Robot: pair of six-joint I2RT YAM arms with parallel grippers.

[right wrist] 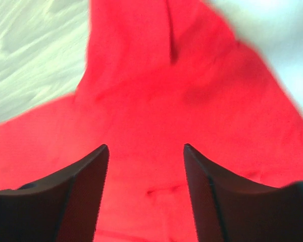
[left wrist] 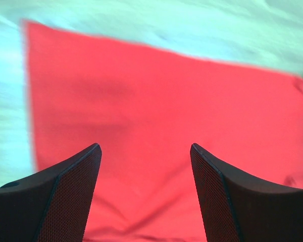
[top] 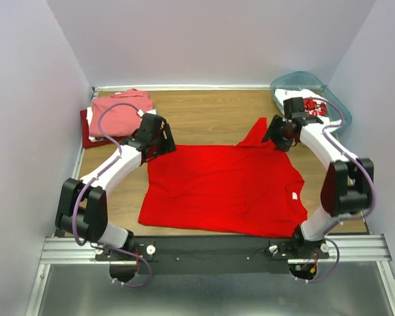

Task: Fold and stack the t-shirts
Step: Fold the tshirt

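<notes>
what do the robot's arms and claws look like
The left arm and right arm have white tubular links between chunky black joints, with a lilac cable looped along each. The left claw and right claw are black, each with two tapered fingers. The left one's inner faces show a fine mesh texture.

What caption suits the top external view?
Left gripper and right gripper, both open, over the far edge of a spread red t-shirt.

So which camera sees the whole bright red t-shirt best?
The top camera: the bright red cloth t-shirt shows nearly whole there, spread out. Each wrist camera shows only a close, blurry red patch of it.
</notes>
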